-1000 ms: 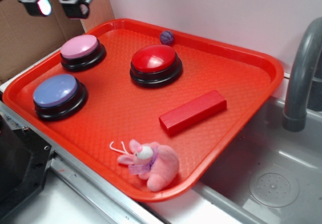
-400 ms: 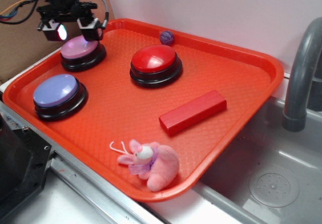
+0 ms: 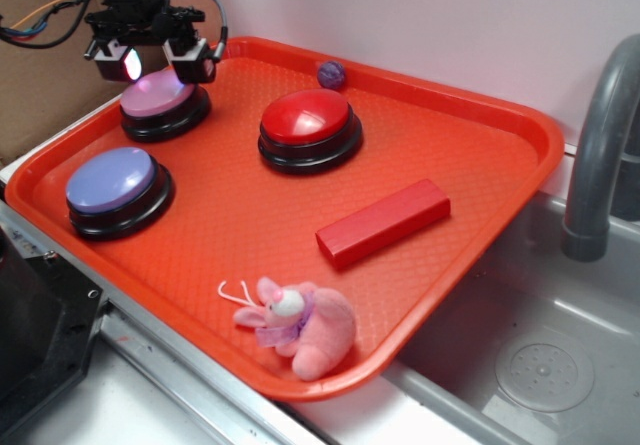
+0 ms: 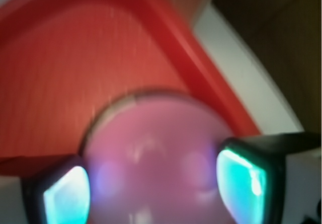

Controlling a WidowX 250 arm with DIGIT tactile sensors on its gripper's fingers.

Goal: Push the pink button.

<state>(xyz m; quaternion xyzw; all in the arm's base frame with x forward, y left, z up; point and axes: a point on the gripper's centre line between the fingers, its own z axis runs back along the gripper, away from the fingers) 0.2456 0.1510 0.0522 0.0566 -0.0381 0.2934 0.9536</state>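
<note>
The pink button (image 3: 160,100), pale pink dome on a black base, sits at the far left corner of the red tray (image 3: 480,155). My gripper (image 3: 153,62) hovers right over its dome, jaws spread wide with nothing between them. In the wrist view the pink button (image 4: 156,158) fills the lower middle, blurred and very close, with the glowing teal fingers (image 4: 240,183) flanking it on either side and my gripper (image 4: 153,191) centred above it. I cannot tell whether the fingertips touch the dome.
On the tray stand a blue-lavender button (image 3: 115,190) at the near left and a red button (image 3: 308,128) in the middle. A red block (image 3: 383,222), a pink plush toy (image 3: 300,325) and a small purple ball (image 3: 331,74) also lie there. A grey faucet (image 3: 600,135) and sink lie to the right.
My gripper has come down from the upper left to hang directly over the pink button, shifting slightly right in the last half second. Nothing else has moved.
</note>
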